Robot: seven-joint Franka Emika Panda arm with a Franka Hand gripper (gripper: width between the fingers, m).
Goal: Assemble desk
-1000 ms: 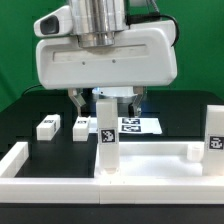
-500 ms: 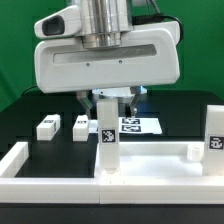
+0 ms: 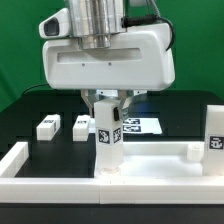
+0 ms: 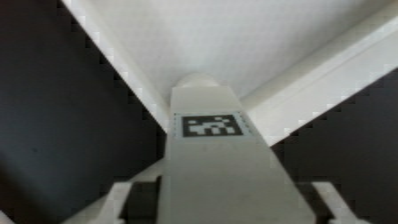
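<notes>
The white desk top (image 3: 150, 166) lies across the front, rim up. One tagged leg (image 3: 108, 146) stands upright on it near the middle. My gripper (image 3: 107, 116) has come down over this leg's top, with a finger on each side. In the wrist view the leg (image 4: 217, 150) fills the middle between the fingers (image 4: 128, 200), and dark gaps show beside it, but the gripper is closed on the leg. The desk top's rim (image 4: 267, 50) runs behind the leg. A second leg (image 3: 214, 134) stands upright at the exterior view's right.
Two more tagged legs (image 3: 46, 127) (image 3: 81, 127) lie on the black table at the exterior view's left. The marker board (image 3: 142, 124) lies behind the gripper. A separate white corner frame (image 3: 20, 160) sits at the front left.
The gripper has closed and turned slightly, so its fingers now grip the top of the upright leg. The leg has turned in place.
</notes>
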